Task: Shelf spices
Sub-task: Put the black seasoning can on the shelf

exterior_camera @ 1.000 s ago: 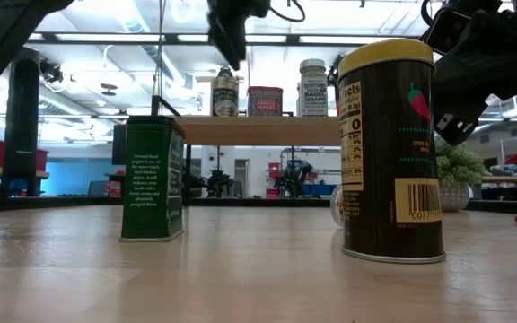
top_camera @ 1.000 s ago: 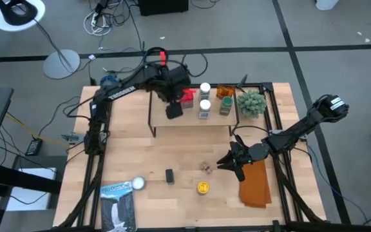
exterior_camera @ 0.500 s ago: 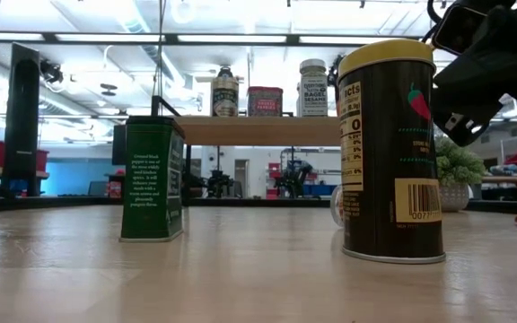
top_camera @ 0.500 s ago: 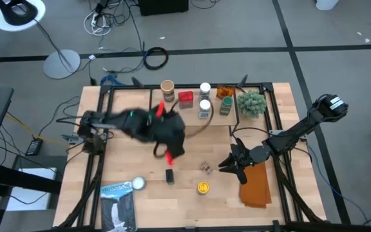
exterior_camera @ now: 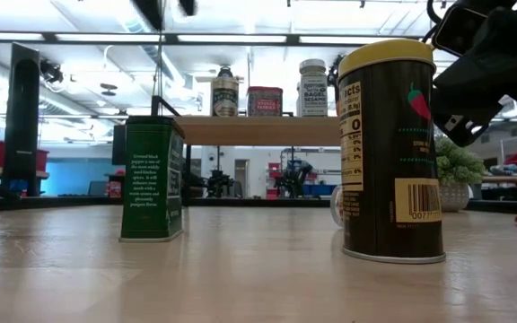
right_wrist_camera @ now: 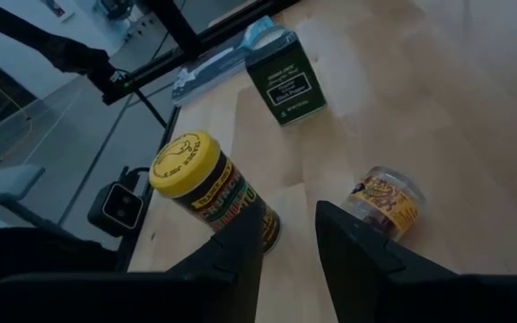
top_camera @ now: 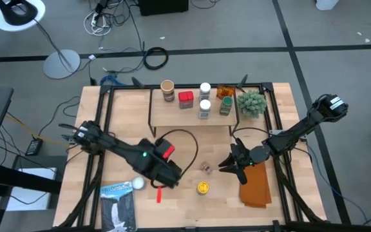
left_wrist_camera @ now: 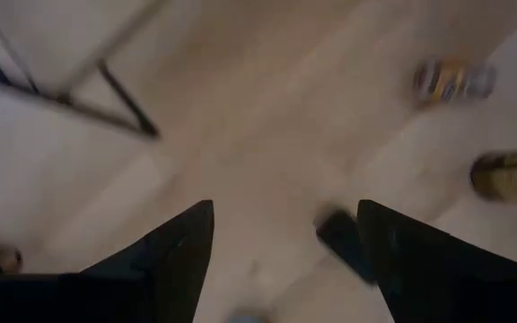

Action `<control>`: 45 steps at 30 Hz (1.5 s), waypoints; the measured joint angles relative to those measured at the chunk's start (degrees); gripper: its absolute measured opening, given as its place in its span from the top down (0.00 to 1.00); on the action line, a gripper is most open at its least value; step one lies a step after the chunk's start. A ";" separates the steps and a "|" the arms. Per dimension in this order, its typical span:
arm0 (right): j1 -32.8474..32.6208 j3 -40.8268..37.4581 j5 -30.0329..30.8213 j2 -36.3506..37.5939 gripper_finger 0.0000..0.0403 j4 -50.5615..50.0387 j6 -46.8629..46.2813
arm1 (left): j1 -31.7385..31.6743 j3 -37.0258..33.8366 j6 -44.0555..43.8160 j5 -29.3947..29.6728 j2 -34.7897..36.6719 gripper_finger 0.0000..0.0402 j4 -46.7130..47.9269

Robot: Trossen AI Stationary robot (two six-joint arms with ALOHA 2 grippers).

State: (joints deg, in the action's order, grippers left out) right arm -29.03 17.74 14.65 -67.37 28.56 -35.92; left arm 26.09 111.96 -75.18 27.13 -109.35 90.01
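1. Shelf (top_camera: 172, 118): wood-topped rack at the table's (top_camera: 124, 138) far side. It carries six spices: a tan-lidded jar (top_camera: 167, 89), a red tin (top_camera: 185, 98), two white-lidded jars (top_camera: 204, 107), a green-lidded jar (top_camera: 226, 106) and an orange jar. Bare board remains along the near edge and at the left end.
2. Unshelved spices: a dark green tin (exterior_camera: 152, 178), a yellow-lidded jar (top_camera: 202, 187) and a small clear jar lying on its side (top_camera: 206, 167), all on the near half of the table; a white-lidded jar (top_camera: 137, 183) sits beside the blue-and-white booklet (top_camera: 118, 205).
3. Left pincer (left_wrist_camera: 281, 260): jaws apart and empty, well above the green tin, which the left wrist view shows between the fingers.
4. Right pincer (right_wrist_camera: 288, 242): narrowly parted, holding nothing, waiting by the orange cloth (top_camera: 256, 183), near the clear jar.
5. Step in hand, as judged: fetching the next spice. The next move calls for descending squarely and closing on the tin.
6. Clearance: open table lies between tin and shelf; the yellow-lidded jar and the booklet stand near.
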 joint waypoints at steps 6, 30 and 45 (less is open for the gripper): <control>-1.08 0.00 -1.07 0.00 0.73 -0.49 -2.54 | 0.63 -4.86 -10.98 -4.76 -0.01 0.30 -1.57; -10.69 0.00 1.21 0.00 0.73 -0.12 -10.01 | -2.40 -16.30 -33.87 -18.46 -0.91 0.30 -22.43; -10.57 0.00 1.38 0.00 0.73 -0.05 -9.51 | -2.45 -22.01 -36.15 -19.39 -0.62 0.30 -33.44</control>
State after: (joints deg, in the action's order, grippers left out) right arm -39.61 17.74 16.03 -67.37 28.51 -45.43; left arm 23.64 89.95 -111.33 7.74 -109.97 56.57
